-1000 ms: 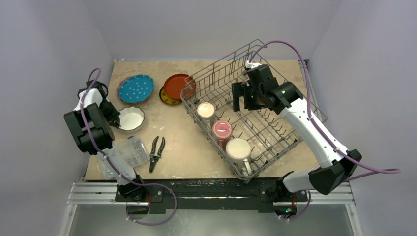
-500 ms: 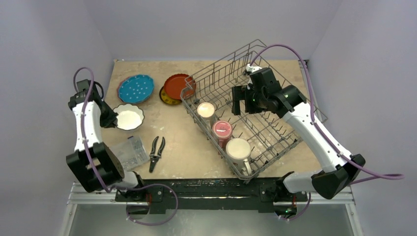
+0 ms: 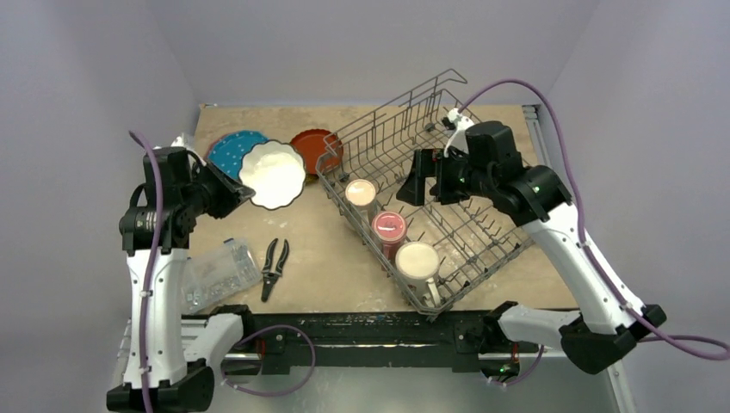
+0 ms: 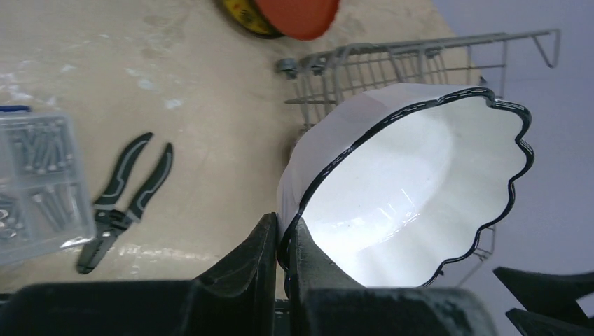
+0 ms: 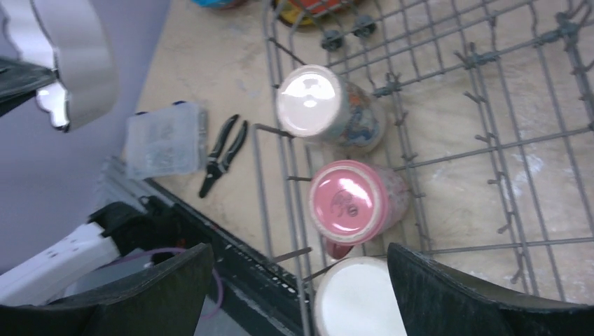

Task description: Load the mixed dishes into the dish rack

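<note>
My left gripper [image 3: 238, 191] is shut on the rim of the white fluted bowl [image 3: 274, 175], which hangs tilted above the table, left of the dish rack [image 3: 392, 129]. In the left wrist view the fingers [image 4: 263, 255] pinch the bowl's black-edged rim [image 4: 413, 203]. A blue dotted plate [image 3: 225, 148] and a red-orange plate [image 3: 312, 146] lie behind it. Upside down in the rack's near row stand a beige cup [image 5: 326, 108], a maroon mug [image 5: 354, 199] and a cream mug [image 5: 357, 297]. My right gripper [image 3: 426, 176] hovers open over them, holding nothing [image 5: 300, 249].
Black-handled pliers [image 3: 274, 267] and a clear box of metal parts [image 3: 219, 271] lie at the table's front left. A yellow plate [image 4: 245, 17] peeks from under the red-orange one. The rack sits at an angle across the right half of the table.
My left arm has lifted the white bowl off the table and carried it up and right, toward the rack. The right gripper has risen slightly, still open.
</note>
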